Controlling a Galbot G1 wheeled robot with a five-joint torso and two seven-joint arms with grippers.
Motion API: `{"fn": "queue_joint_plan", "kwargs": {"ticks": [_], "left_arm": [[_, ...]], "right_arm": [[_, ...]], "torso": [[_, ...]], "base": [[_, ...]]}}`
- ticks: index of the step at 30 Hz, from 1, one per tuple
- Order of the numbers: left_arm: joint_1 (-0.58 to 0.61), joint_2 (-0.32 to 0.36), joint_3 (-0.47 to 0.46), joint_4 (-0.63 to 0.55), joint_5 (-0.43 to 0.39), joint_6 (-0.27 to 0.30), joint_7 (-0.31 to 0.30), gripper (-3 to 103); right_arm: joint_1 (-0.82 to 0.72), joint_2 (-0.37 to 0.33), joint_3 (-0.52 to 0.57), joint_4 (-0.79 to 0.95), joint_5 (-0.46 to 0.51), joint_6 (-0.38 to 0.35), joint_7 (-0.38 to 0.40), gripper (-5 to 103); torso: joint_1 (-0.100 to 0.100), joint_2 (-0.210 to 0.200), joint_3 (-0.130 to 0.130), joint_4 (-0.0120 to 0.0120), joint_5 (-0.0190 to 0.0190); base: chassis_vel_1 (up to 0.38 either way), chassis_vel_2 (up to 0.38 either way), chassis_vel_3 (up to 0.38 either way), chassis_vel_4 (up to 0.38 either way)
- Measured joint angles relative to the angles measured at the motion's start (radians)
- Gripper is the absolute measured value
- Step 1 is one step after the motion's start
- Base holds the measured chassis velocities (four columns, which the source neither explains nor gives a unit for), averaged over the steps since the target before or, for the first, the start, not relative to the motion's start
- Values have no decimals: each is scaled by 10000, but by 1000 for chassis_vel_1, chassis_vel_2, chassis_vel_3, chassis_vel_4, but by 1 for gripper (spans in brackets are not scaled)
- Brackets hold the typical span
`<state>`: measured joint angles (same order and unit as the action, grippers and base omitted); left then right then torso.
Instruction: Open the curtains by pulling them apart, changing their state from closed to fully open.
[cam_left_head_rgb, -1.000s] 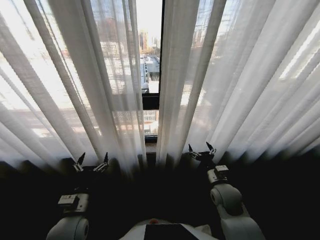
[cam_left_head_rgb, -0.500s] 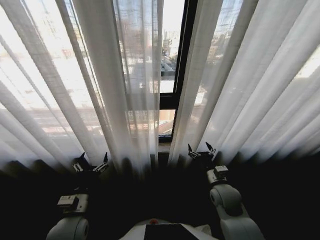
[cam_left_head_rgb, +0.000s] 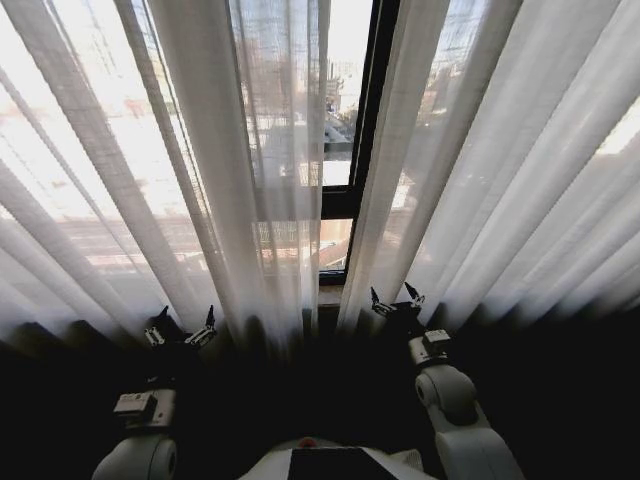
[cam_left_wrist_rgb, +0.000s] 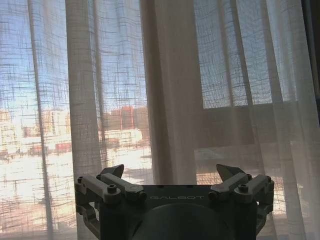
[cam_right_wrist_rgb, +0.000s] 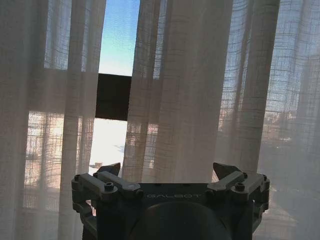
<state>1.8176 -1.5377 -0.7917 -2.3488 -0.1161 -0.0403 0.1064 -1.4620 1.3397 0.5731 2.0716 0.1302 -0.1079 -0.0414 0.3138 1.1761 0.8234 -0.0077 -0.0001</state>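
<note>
Sheer white curtains fill the frame, a narrow gap just right of centre. Compared with a moment ago, the right gripper has crept up toward that gap's edge; the left gripper waits lower left. Both are spread, pinching nothing, so pulling hasn't begun.

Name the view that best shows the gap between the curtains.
Head view: the gap runs its full height between both curtains. Right wrist view shows a shorter stretch; left wrist view only a dark sliver at the edge.
</note>
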Motion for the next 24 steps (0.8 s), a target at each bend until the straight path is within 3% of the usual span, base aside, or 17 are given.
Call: {"fn": "queue_joint_plan", "kwargs": {"ticks": [18, 24], "left_arm": [[-10, -108, 132, 29, 161, -2, 27, 100], [23, -140, 109, 28, 153, -71, 28, 100]], "right_arm": [[54, -33, -77, -139, 200, -25, 17, 100], [238, -133, -40, -207, 597, -447, 278, 100]], "torso": [[11, -5, 4, 3, 5], [9, -6, 4, 1, 3]], "base": [[-179, 170, 161, -177], [-29, 43, 27, -28]]}}
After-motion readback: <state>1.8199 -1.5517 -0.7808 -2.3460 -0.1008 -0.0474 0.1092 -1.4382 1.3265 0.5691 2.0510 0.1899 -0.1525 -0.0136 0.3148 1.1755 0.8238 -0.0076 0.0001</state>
